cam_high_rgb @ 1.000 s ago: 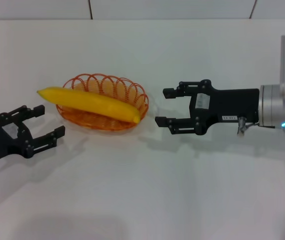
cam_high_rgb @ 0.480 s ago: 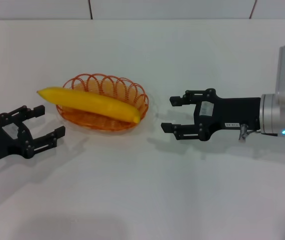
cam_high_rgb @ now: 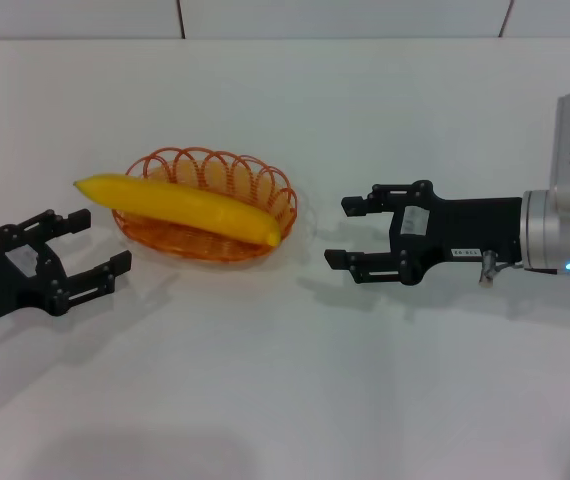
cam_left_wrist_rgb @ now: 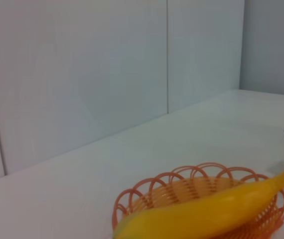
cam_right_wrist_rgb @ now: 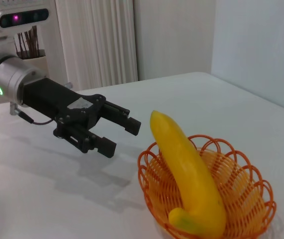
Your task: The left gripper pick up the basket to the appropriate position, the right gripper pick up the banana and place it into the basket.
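The orange wire basket (cam_high_rgb: 233,172) stands on the white table, left of middle. The yellow banana (cam_high_rgb: 180,207) lies across the basket, and its left end sticks out over the rim. My left gripper (cam_high_rgb: 100,242) is open and empty, just left of the basket and apart from it. My right gripper (cam_high_rgb: 341,232) is open and empty, a short way right of the basket, fingers pointing at it. The left wrist view shows the banana (cam_left_wrist_rgb: 207,209) in the basket (cam_left_wrist_rgb: 154,191). The right wrist view shows the banana (cam_right_wrist_rgb: 189,174), the basket (cam_right_wrist_rgb: 244,191) and the left gripper (cam_right_wrist_rgb: 123,138) beyond.
The white table (cam_high_rgb: 285,380) runs to a white tiled wall (cam_high_rgb: 345,15) at the back. In the right wrist view a white curtain (cam_right_wrist_rgb: 97,40) hangs far behind the left arm.
My right gripper has drawn back to the right, away from the basket, still open. The left gripper, basket and banana have not moved.
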`<action>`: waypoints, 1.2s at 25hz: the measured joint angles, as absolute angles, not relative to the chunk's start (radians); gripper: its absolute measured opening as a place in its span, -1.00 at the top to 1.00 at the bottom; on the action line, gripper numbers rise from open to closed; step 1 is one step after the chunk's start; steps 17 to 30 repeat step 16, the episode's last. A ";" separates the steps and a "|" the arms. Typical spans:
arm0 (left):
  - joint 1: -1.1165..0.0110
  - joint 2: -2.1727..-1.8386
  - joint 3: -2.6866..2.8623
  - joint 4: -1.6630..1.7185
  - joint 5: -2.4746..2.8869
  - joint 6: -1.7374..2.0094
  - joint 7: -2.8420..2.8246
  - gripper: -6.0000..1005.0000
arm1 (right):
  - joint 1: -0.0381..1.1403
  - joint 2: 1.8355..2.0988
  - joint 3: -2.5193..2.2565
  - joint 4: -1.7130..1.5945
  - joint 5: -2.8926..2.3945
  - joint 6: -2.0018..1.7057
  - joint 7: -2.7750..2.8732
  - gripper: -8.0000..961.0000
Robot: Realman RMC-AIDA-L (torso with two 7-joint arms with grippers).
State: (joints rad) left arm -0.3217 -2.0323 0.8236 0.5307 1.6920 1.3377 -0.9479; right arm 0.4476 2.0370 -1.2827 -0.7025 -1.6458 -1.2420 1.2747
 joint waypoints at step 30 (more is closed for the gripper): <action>-0.314 -2.032 0.824 0.519 1.695 1.331 -0.948 -0.56 | 0.444 2.037 -1.287 -0.685 -1.646 -1.218 1.269 -0.52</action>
